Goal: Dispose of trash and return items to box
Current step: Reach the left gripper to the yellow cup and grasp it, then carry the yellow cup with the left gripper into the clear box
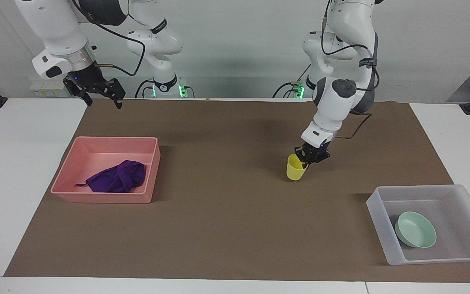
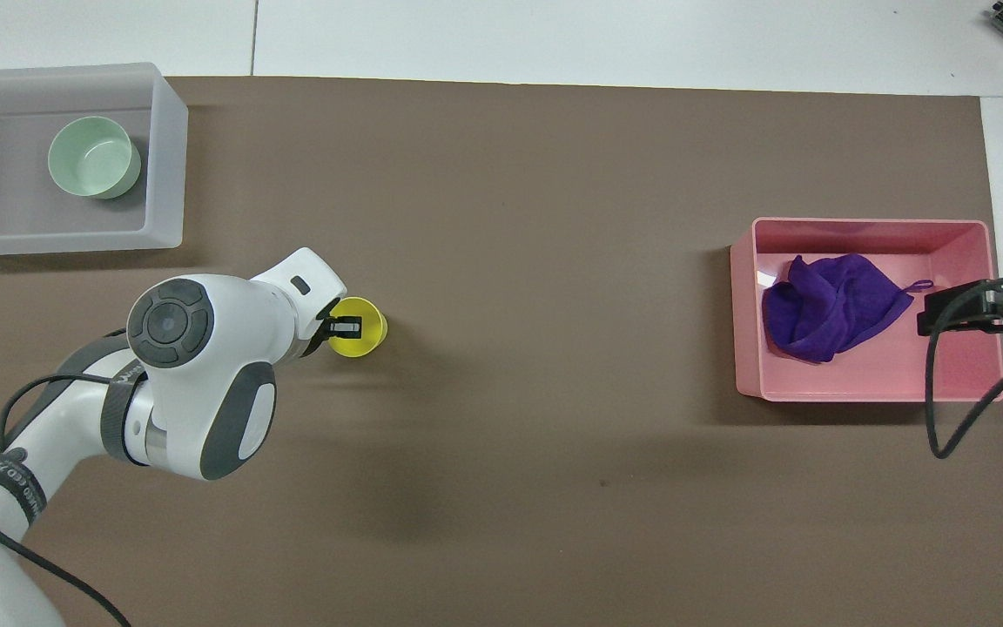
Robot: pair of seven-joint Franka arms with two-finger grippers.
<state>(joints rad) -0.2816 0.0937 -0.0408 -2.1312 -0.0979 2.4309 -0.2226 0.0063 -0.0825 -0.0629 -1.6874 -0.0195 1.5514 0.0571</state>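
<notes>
Facing view: left gripper clamping yellow cup

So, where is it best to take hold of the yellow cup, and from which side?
Grip the yellow cup by its rim, coming from above: it stands upright with its mouth open upward. The left gripper is shut on that rim already.

Lighting: bright, even, from above. Shadows: soft, on the brown mat beside both bins. Focus: sharp; no glare.
</notes>
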